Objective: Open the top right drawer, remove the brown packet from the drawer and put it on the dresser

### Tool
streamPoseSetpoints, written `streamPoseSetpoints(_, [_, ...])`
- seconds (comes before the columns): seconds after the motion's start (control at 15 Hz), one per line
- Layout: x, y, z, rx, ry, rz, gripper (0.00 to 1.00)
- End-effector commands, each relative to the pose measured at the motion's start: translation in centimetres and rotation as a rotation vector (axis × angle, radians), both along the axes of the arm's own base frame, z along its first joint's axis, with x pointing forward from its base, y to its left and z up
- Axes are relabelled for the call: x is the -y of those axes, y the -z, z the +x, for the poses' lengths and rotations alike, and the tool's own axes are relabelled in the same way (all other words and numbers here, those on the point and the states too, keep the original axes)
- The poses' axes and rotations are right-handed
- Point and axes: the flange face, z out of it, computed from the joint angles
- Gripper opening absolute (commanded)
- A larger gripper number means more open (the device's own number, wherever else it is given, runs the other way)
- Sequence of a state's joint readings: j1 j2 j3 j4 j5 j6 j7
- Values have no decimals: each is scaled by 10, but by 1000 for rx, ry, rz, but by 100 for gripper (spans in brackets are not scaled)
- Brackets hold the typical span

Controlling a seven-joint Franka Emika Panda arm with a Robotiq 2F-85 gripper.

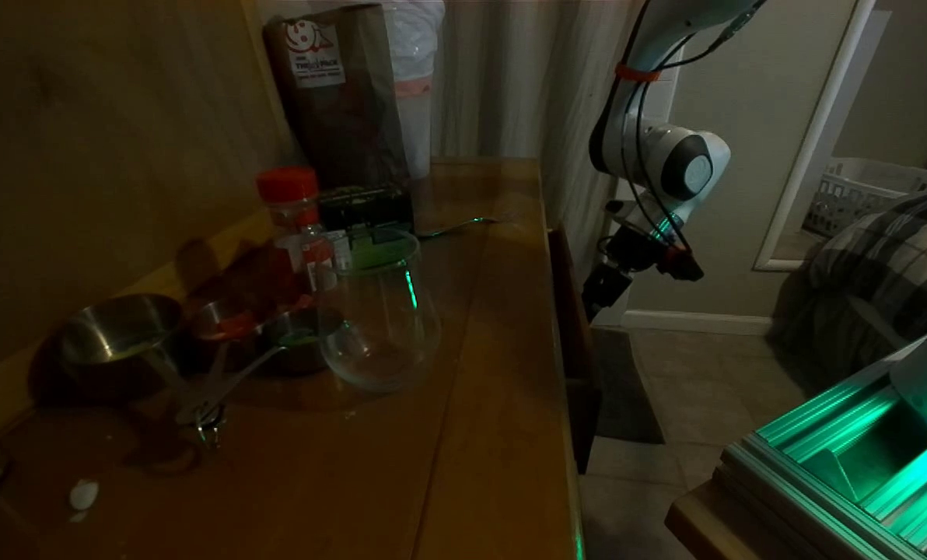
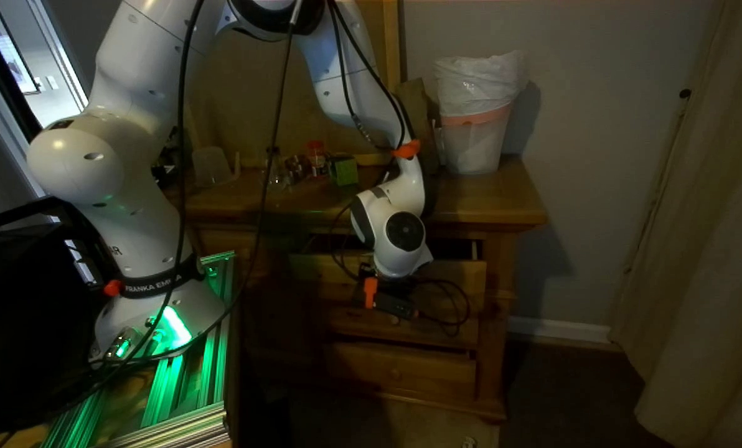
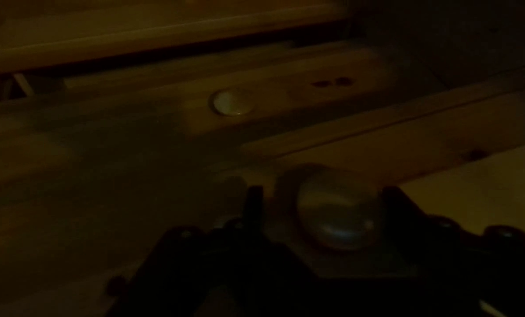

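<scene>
The dresser (image 1: 502, 404) is a long brown wooden cabinet, also seen in an exterior view (image 2: 502, 208). Its top right drawer (image 1: 576, 365) is partly pulled out; its front (image 2: 452, 277) has a dark gap above it. In the wrist view the drawer's front (image 3: 280, 99) carries a round knob (image 3: 232, 102). My gripper (image 3: 322, 189) is open, its fingers either side of that knob (image 3: 337, 215). I cannot tell whether they touch it. In an exterior view the gripper (image 1: 594, 297) is beside the drawer's outer face. The brown packet is still in the drawer, not in view.
On the dresser top stand a tall brown printed bag (image 1: 331, 117), a glass (image 1: 382, 327), a red-capped jar (image 1: 287, 187), metal measuring cups (image 1: 121, 330), a dark box (image 1: 366, 210) and a lined bucket (image 2: 477, 118). Lower drawers (image 2: 402, 370) sit below. Cables hang along the arm.
</scene>
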State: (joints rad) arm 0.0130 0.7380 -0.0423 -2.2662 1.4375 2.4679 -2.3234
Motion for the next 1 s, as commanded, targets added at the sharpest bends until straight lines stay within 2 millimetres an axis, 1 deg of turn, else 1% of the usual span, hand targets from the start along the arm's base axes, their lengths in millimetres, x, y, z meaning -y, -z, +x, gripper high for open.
streamPoseSetpoints(0.0, [-2,6,7,5,-39,-3,41])
streamPoseSetpoints(0.13, [-2,6,4,0,-47,-4,27])
streamPoseSetpoints(0.2, [0,5,4,1,-45,-7,25])
streamPoseSetpoints(0.6, [9,-2,4,11,-37,-24,25])
streamPoseSetpoints(0.93, [25,-11,-4,15,-19,-47,25])
